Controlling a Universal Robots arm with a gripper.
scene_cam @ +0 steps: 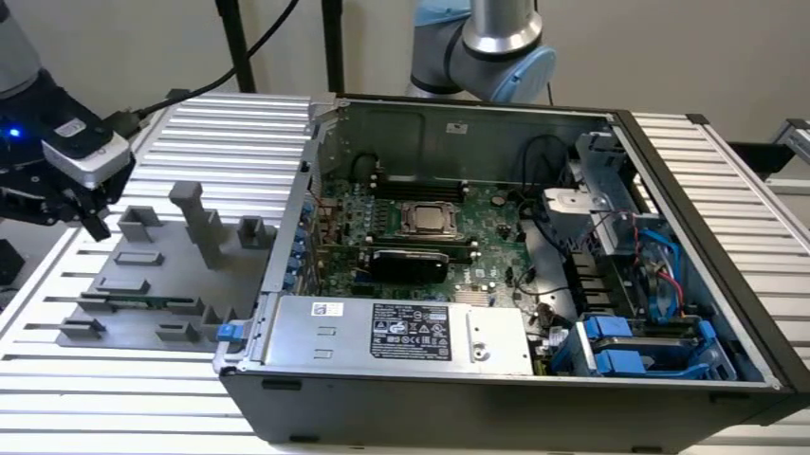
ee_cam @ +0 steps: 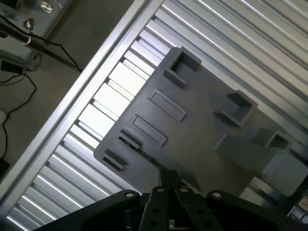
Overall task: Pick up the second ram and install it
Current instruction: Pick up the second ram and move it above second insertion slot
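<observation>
The ribbed aluminium tabletop is carrying everything, its metal slats shining bright and hard. On it an open black steel computer case is lying on its side, showing a green motherboard with long black slots. On the exterior view's left of the case a flat matte grey plastic plate is sitting with raised blocks and rectangular pockets, 1 tall post standing above the rest. The claw is hanging over the plate's far corner in the exterior view, well apart from the case; in the wrist view its black tips are meeting in the middle, so it is looking closed and is gripping nothing that shows. The second ram is resting on edge near the plate's near side, held between small grey blocks, a thin green strip. It is likely handling as a light, stiff, brittle board: the chips on its faces and the contacts on its lower edge are probably best left untouched, so a pinch across the 2 flat faces near mid-length, on the free upper edge, is seeming the safest hold. The smooth faces could be letting it slip or tilt under a loose pinch.
</observation>
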